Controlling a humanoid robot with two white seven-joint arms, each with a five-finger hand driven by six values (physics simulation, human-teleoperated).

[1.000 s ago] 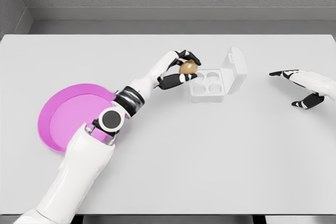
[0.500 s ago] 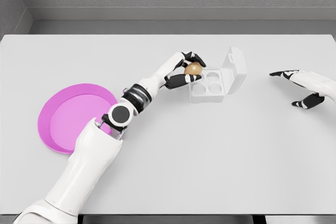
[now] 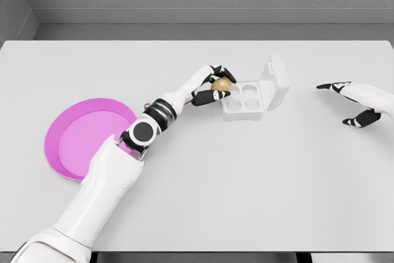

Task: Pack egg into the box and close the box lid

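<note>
A brown egg (image 3: pixel 221 84) is held in my left hand (image 3: pixel 217 85), whose black-tipped fingers are shut on it just left of the white egg box (image 3: pixel 245 108). The box sits mid-table with its round cups bare and its lid (image 3: pixel 276 80) standing open on the right side. The egg hovers at the box's left rim, by the far-left cup. My right hand (image 3: pixel 352 104) hangs open at the far right of the table, well away from the box.
A magenta plate (image 3: pixel 80 143) lies on the table's left side, partly behind my left forearm. The grey table (image 3: pixel 246 177) runs wide around the box; a grey wall stands behind it.
My left hand with the egg first moved a little right towards the box, then came down and slightly back to the left rim. The right hand has stayed still.
</note>
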